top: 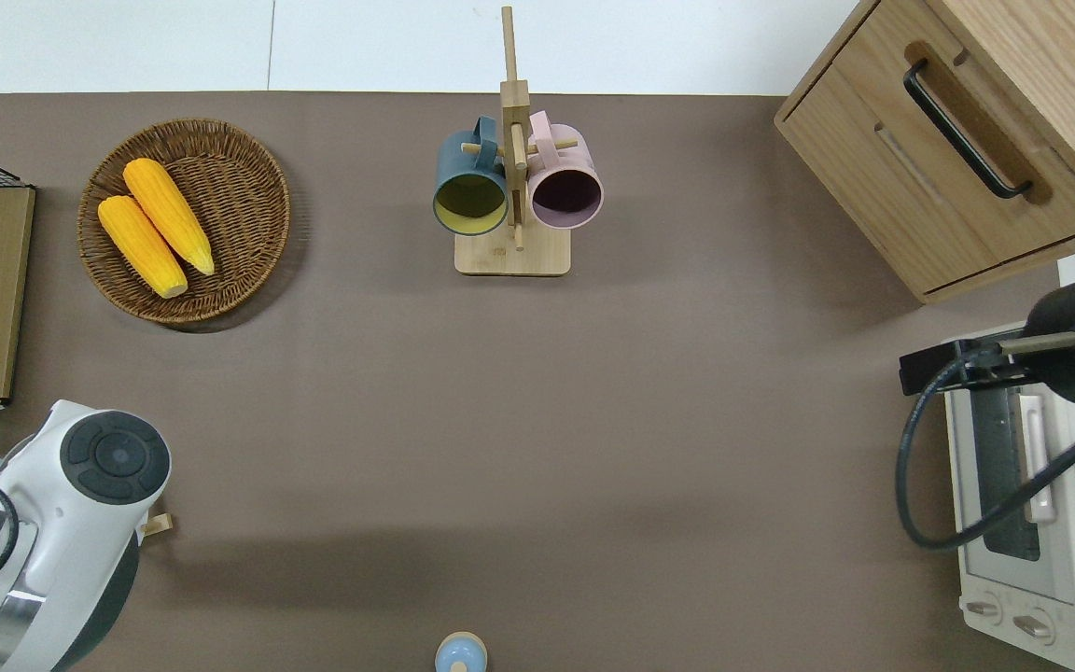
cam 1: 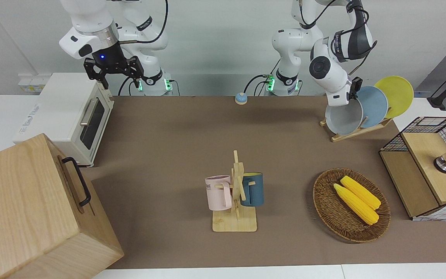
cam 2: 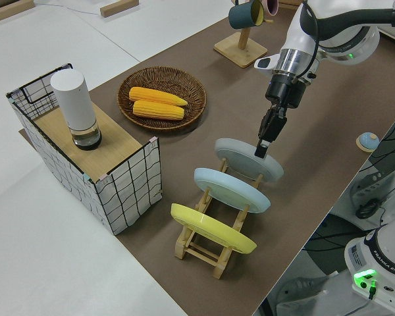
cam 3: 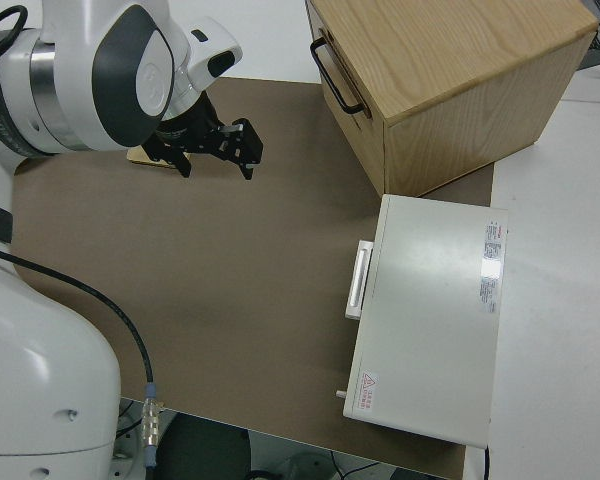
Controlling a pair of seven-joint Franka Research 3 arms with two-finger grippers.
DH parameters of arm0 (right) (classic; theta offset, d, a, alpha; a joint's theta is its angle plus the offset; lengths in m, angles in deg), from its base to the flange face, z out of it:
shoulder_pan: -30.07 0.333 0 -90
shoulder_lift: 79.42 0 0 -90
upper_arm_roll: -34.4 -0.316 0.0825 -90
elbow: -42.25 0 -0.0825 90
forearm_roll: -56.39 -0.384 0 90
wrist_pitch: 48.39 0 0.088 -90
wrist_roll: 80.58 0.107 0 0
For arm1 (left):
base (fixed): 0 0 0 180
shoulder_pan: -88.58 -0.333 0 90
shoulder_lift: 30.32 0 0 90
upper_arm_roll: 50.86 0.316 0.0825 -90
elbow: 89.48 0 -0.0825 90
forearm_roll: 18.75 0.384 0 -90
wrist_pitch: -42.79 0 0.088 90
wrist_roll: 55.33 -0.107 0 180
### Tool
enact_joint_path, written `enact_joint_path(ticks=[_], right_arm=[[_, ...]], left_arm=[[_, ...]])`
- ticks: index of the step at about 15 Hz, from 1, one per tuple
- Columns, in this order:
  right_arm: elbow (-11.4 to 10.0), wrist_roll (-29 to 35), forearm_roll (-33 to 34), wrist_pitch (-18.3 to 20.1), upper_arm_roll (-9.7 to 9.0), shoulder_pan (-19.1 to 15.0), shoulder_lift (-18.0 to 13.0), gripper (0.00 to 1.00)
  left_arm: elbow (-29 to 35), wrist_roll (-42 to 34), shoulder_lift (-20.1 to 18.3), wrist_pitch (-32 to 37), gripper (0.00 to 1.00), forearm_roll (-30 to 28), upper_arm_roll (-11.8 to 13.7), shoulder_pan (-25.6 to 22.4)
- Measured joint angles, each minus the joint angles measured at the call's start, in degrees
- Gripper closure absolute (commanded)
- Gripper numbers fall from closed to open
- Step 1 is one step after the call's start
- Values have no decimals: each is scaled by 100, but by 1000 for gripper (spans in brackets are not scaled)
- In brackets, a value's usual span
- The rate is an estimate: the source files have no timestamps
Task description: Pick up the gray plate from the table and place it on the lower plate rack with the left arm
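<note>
The gray plate (cam 1: 343,118) stands tilted in the low end slot of the light-wood plate rack (cam 1: 356,131), at the left arm's end of the table. My left gripper (cam 1: 354,96) is shut on the plate's upper rim; the left side view shows the fingers (cam 2: 261,150) pinching the plate (cam 2: 247,158). A sky-blue plate (cam 2: 230,189) and a yellow plate (cam 2: 210,229) stand in the higher slots of the rack (cam 2: 214,253). In the overhead view the left arm hides the plates. My right gripper (cam 1: 115,73) is open and parked.
A wicker basket (cam 1: 323,201) with two corn cobs and a wire box (cam 1: 432,166) with a white cylinder are near the rack. A mug stand (cam 1: 235,193) is mid-table. A toaster oven (cam 1: 72,116) and a wooden cabinet (cam 1: 33,209) are at the right arm's end.
</note>
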Motion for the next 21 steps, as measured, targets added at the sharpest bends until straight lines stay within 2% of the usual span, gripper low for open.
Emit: enact_joint_path(ticks=[6,8,11,12,13,14,15,21], right_arm=[[0,0,0,0,0,0,0,11],[0,0,0,0,0,0,0,11],[0,0,0,0,0,0,0,13],[0,0,0,0,0,0,0,11],[0,0,0,0,0,0,0,11],[0,0,0,0,0,0,0,11],[0,0,0,0,0,0,0,11],[0,0,0,0,0,0,0,13]], left_arm=[[73,89,7,-96,1000,30,-2,4],[74,89,7,-98,838,32,-2,5],[113,56,24,-133,472,34,2,5],[127,51,32,-142,436,34,2,5],[139,49,37,-159,351,34,4,5],[145,48,37,-177,62,34,6,5],[149,46,37,-195,1,34,8,5],[152,31,39,-269,0,34,9,5]])
